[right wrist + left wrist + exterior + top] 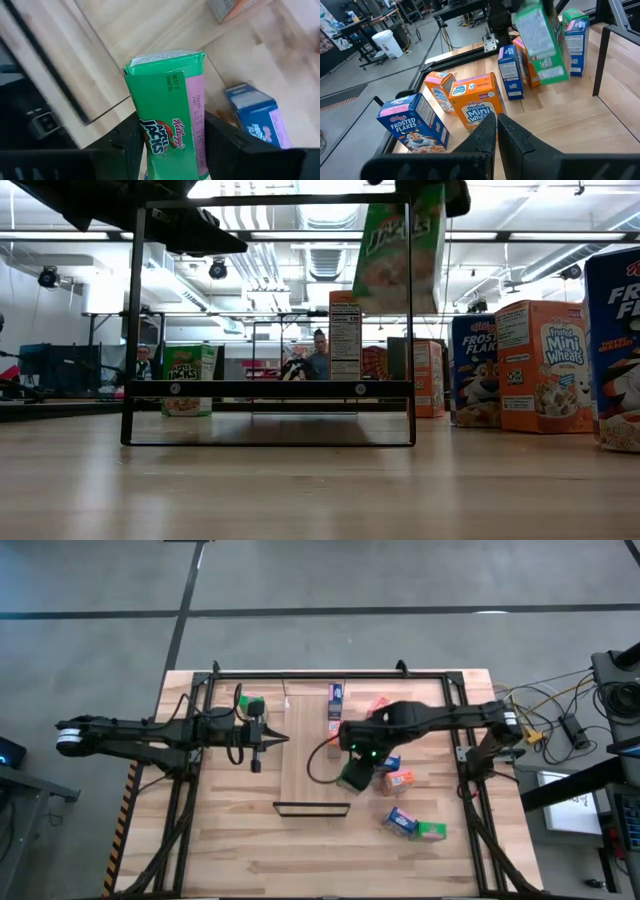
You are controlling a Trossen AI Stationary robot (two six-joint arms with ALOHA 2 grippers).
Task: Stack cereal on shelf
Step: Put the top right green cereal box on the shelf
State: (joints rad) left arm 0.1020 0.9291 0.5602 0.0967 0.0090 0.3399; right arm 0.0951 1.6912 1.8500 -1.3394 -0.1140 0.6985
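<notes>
- While my right claw (170, 145) hangs above the bench (240, 850), its two fingers are clamped on the sides of a green Apple Jacks box (167, 107), held clear of the wood near the shelf's right edge.
- My left claw (497, 130) waits over the left side of the bench with its fingers pressed together and nothing between them.
- Counting cereal from above is hard, since my right arm covers several boxes. I make out one green box (251, 705) upright by my left arm, one box (336, 693) standing at the shelf's far end with another (335, 720) just in front, an orange box (399, 780) right of the shelf, and a blue box (400, 821) touching a green box (432, 831) nearer the front.
- The left wrist view shows three blue and at least two orange boxes, others partly hidden behind them.
- The shelf (300, 765) is a light panel at mid-bench, its dark lip (311, 808) at the near end; apart from the two boxes at its far end I see nothing on it.
</notes>
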